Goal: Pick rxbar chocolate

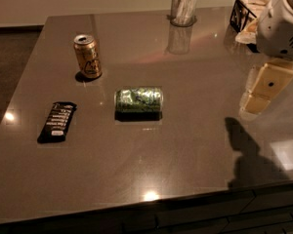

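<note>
Tool (pixel 261 90), cream-coloured, hanging above right side of glossy grey counter (pixel 176 150), just under white arm housing (pixel 283 26); released, not clenched. Flat black wrapped rxbar chocolate (pixel 57 121) with white lettering lying flat near counter's left edge, well apart from tool. Green aluminium can (pixel 138 100) lying on its side mid-counter, between bar and tool. Gold aluminium can (pixel 88 56) standing upright behind bar. Clear tumbler (pixel 182 6) and black wire basket (pixel 244 13) sitting along far edge.
</note>
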